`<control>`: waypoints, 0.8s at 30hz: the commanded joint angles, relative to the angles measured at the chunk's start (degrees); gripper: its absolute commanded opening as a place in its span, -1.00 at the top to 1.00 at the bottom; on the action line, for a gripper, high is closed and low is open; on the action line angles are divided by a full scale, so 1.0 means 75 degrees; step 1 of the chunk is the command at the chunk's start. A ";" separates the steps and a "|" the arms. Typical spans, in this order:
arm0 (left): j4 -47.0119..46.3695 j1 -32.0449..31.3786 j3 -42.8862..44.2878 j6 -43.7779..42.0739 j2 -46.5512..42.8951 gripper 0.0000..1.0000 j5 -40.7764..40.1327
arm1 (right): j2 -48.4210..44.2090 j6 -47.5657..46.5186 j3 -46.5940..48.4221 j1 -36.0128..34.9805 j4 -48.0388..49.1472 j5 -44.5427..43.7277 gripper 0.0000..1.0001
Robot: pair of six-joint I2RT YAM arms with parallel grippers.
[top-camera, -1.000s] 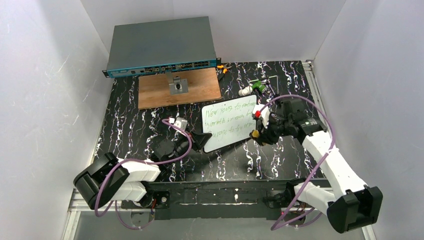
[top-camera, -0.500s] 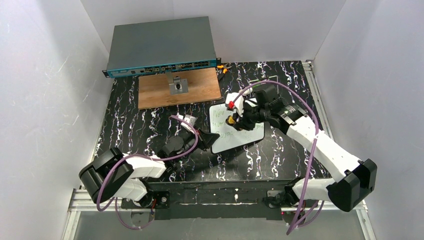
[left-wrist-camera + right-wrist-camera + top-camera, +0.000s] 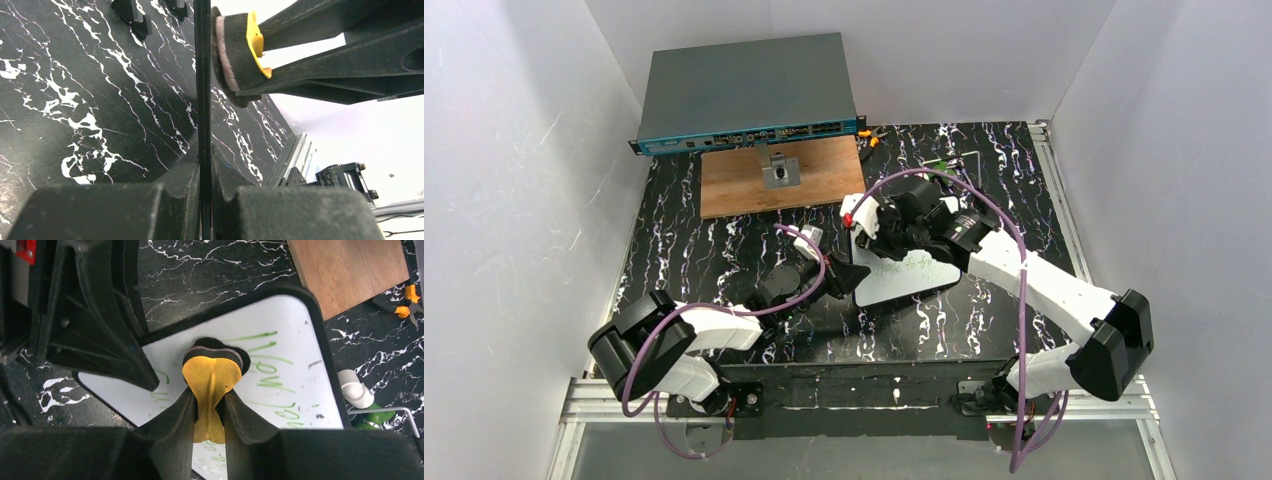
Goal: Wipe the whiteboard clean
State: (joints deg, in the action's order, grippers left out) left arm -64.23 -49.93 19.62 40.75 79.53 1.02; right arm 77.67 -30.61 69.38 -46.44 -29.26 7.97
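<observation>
Black marbled table (image 3: 684,260), left gripper (image 3: 203,167) clamping whiteboard (image 3: 295,355) rim, right gripper (image 3: 210,397) pinching yellow eraser (image 3: 210,371), hidden from above.

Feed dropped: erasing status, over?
Left gripper shut on rim of glossy white whiteboard. Right gripper shut on yellow-backed felt eraser, against board. Green writing left. Nothing blocking.

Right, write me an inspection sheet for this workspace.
Surface: black white-veined marble-pattern tabletop.
Job's things: small glossy white dark-rimmed whiteboard, green writing on it; yellow-backed black felt eraser on its face.
Clutter: brown wooden board, grey rack-style box, orange-handled pliers.
Grippers: left gripper shut on whiteboard's edge; right gripper shut on eraser.
Cables: purple cable along each arm.
Surroundings: white walls, metal rail at near edge.
</observation>
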 commanded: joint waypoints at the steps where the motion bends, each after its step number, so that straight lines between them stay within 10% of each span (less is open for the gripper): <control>1: 0.0421 -0.0127 0.0237 -0.0143 0.0060 1.00 0.0419 | 0.0209 0.0073 0.0557 -0.0187 0.0422 -0.0545 0.97; 12: 0.0343 -0.0163 0.0212 -0.0250 0.0050 1.00 0.0602 | 0.0515 0.0254 0.0351 -0.0184 0.1036 -0.1999 0.97; 24: 0.0499 -0.0159 0.0247 -0.0244 0.0046 1.00 0.0532 | 0.0310 -0.1056 0.0273 -0.0337 -0.0775 0.0502 0.97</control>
State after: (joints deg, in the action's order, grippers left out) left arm -62.57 -50.11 20.36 42.11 79.79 1.69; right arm 80.07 -36.16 70.76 -48.05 -31.51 6.79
